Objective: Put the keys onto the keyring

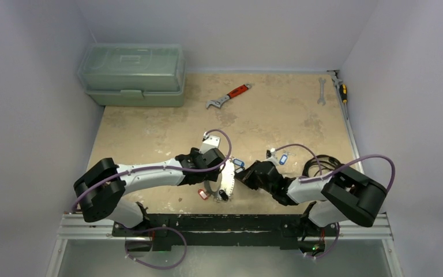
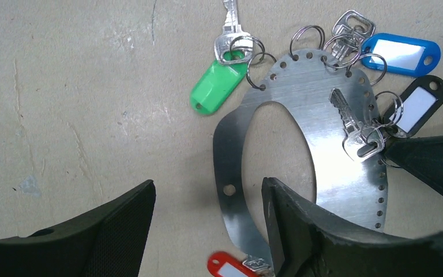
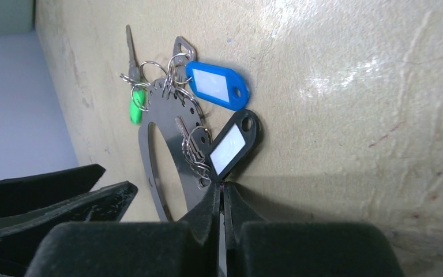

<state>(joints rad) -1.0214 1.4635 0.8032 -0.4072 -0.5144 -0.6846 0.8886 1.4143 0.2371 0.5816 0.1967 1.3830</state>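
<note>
touching keyring (image 2: 337, 184) rim, closed right end effector (image 3: 221, 188)

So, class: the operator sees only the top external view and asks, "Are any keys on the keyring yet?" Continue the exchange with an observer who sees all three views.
Observer: Yes. The left wrist view shows the green-tagged key, the blue tag and the black tag hooked by small split rings through the rim of the keyring.
Operator: Is the right gripper closed?
Observer: The right gripper is shut, its tips meeting at the rim beside the black tag. What they pinch, if anything, is hidden.
Operator: And the left?
Observer: The left gripper is open, with the keyring's narrow side lying between its fingers.
</note>
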